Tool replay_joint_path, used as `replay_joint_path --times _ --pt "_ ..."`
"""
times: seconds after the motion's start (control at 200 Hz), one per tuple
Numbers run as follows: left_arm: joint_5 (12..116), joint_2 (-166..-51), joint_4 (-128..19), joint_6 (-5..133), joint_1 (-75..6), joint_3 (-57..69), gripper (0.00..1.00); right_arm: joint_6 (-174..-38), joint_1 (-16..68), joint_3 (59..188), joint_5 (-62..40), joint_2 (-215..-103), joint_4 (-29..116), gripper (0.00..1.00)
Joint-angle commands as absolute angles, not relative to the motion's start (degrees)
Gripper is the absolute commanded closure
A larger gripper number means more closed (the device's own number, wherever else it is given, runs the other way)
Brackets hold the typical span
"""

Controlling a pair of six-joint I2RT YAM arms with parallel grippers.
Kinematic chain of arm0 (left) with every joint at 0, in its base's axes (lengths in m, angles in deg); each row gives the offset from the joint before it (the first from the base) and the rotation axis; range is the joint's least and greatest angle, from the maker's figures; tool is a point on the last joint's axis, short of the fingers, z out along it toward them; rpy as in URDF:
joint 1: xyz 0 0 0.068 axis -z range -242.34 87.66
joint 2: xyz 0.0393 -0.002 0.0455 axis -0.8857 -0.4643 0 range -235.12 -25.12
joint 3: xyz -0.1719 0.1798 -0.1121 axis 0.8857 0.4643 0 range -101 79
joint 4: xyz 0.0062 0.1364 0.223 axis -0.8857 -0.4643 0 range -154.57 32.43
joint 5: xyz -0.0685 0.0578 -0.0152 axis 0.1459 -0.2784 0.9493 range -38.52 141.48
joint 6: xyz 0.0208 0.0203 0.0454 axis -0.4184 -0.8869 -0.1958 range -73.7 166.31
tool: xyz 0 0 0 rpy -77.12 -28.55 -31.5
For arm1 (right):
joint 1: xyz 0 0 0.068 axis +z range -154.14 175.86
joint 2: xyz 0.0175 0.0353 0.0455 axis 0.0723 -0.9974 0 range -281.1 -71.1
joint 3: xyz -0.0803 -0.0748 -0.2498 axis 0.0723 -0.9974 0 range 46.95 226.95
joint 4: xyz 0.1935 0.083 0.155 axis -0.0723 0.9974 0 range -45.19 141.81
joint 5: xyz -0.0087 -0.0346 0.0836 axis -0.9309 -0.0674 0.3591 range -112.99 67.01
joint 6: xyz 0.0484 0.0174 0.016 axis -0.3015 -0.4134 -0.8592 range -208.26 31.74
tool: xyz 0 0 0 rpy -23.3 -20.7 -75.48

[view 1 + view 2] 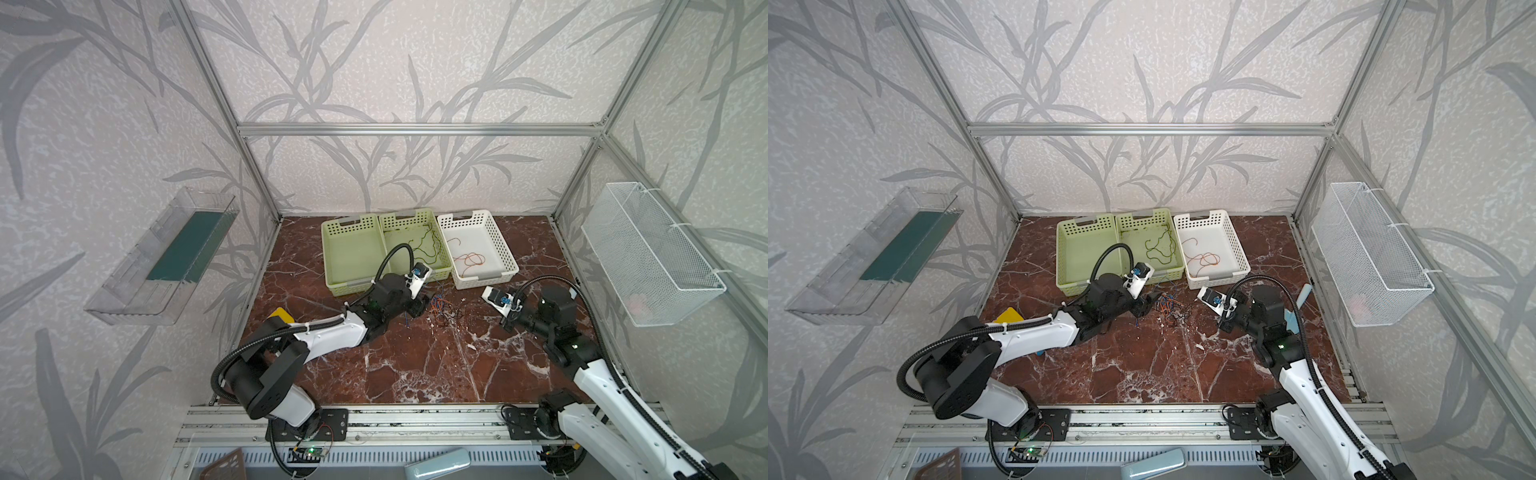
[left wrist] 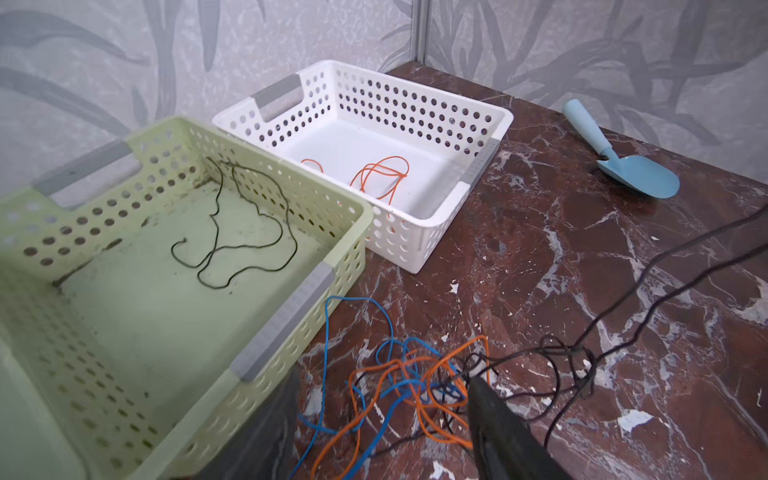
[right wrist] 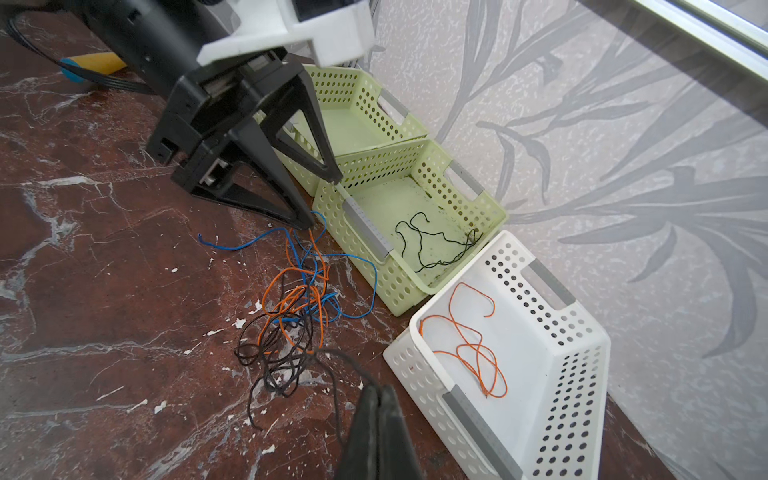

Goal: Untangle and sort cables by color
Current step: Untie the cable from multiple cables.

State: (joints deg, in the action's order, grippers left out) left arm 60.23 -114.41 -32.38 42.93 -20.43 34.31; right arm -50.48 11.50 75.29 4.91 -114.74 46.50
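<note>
A tangle of blue, orange and dark cables (image 2: 415, 374) (image 3: 299, 303) lies on the marble floor in front of the baskets, small in both top views (image 1: 444, 309) (image 1: 1169, 307). My left gripper (image 2: 374, 415) (image 3: 320, 201) stands open over the tangle's near end, nothing gripped. My right gripper (image 3: 378, 388) (image 1: 506, 323) is shut on a dark cable (image 3: 345, 357) that runs slack from the tangle. One dark cable (image 2: 249, 245) lies in the middle green basket (image 1: 440, 266). An orange cable (image 2: 382, 170) lies in the white basket (image 1: 509, 257).
An empty green basket (image 1: 328, 249) stands left of the other two, all against the back wall. A blue trowel (image 2: 636, 174) lies at the right, a yellow object (image 1: 282, 316) by the left arm. A wire basket (image 1: 652, 257) and a clear shelf (image 1: 166, 257) hang on the side walls.
</note>
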Motion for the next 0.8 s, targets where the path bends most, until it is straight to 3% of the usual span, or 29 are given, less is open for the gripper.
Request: replay_joint_path --times 0.0,0.13,0.35,0.395,0.505,0.56,0.655,0.795 --pt "66.05 -119.01 -39.65 39.80 -20.23 29.34 0.33 -49.94 11.76 74.92 3.53 -113.68 46.57 1.00" --pt "68.53 -123.17 -40.28 40.37 -20.23 27.65 0.35 -50.52 11.81 74.90 1.00 -112.90 46.52 1.00" --pt "62.56 -129.35 -45.73 42.68 -20.41 23.96 0.40 -51.86 11.76 74.28 -4.73 -110.62 44.58 1.00" --pt "61.91 -129.85 -45.68 43.91 -20.46 23.69 0.47 -52.21 11.76 74.20 -6.02 -110.42 44.17 1.00" --pt "56.52 -129.21 -45.86 46.91 -20.74 24.89 0.80 -53.10 11.76 74.28 -10.78 -110.01 44.15 1.00" --pt "51.32 -127.94 -46.41 48.85 -20.84 26.28 0.91 -53.99 11.68 74.37 -13.79 -109.68 44.20 1.00" --pt "43.50 -124.59 -47.28 50.62 -20.85 29.46 1.00 -55.45 11.13 74.46 -17.46 -109.46 43.85 1.00" --pt "36.38 -117.98 -46.46 51.48 -21.01 34.99 1.00 -58.60 9.28 74.45 -18.10 -111.07 42.90 1.00"
